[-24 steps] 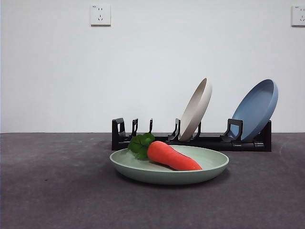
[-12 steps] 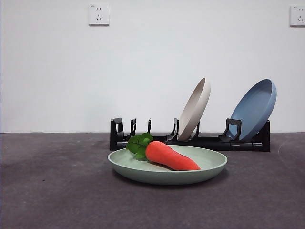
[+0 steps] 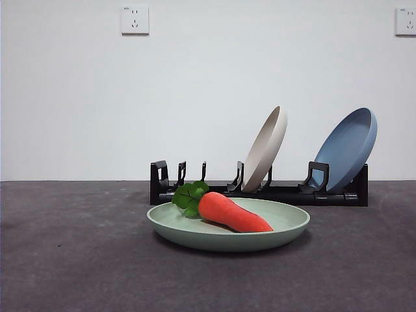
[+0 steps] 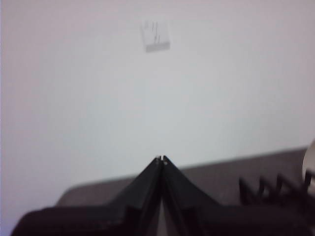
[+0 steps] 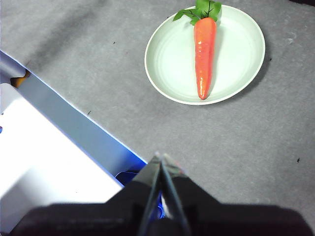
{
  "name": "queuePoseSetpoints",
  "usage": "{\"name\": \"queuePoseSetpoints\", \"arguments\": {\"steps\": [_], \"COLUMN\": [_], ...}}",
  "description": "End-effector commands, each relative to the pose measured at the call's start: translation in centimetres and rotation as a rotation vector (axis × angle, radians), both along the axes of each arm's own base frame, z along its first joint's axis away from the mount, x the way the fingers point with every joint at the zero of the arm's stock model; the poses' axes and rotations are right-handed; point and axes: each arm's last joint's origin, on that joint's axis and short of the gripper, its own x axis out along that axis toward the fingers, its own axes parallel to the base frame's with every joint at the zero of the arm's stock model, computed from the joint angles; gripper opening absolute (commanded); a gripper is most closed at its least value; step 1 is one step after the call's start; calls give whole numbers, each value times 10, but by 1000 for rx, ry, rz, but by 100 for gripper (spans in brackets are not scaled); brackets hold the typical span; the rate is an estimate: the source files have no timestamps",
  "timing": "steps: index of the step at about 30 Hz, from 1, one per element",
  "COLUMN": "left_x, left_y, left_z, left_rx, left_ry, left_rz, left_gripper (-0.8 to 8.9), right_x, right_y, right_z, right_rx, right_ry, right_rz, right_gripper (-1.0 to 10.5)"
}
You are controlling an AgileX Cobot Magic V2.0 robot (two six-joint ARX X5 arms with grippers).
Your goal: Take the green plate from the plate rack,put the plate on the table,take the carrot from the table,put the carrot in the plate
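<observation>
The green plate lies flat on the dark grey table, in front of the black plate rack. The carrot lies in the plate, its green leaves toward the rack. In the right wrist view the plate and carrot show from above. My right gripper is shut and empty, high above the table and well back from the plate. My left gripper is shut and empty, raised and facing the wall, with the rack's prongs off to one side.
A beige plate and a blue plate stand tilted in the rack. A white and blue edge lies below the right gripper. White wall with two sockets behind.
The front view shifted slightly between one second and half a second ago; the plate, carrot and rack have not moved on the table. No arm shows in that view.
</observation>
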Motion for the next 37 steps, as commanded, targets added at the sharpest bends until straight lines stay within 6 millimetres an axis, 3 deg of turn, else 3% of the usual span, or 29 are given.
{"name": "queuePoseSetpoints", "arguments": {"steps": [1,8,16,25,37], "left_x": [1,7,16,14,14], "left_y": [2,2,3,2,3], "left_z": [-28,-86,-127,-143,-143], "left_rx": [5,-4,-52,-64,-64], "left_ry": [19,94,191,357,355], "left_rz": [20,27,22,23,27], "left_gripper": [-3,-3,-3,-3,-3], "right_x": [0,0,0,0,0], "right_y": [0,0,0,0,0], "right_z": [-1,-1,-1,-1,-1], "right_rx": [2,1,1,1,1], "right_ry": [5,5,5,5,5], "right_rz": [-5,-5,-6,-5,-5], "right_gripper": [1,1,1,1,1]}}
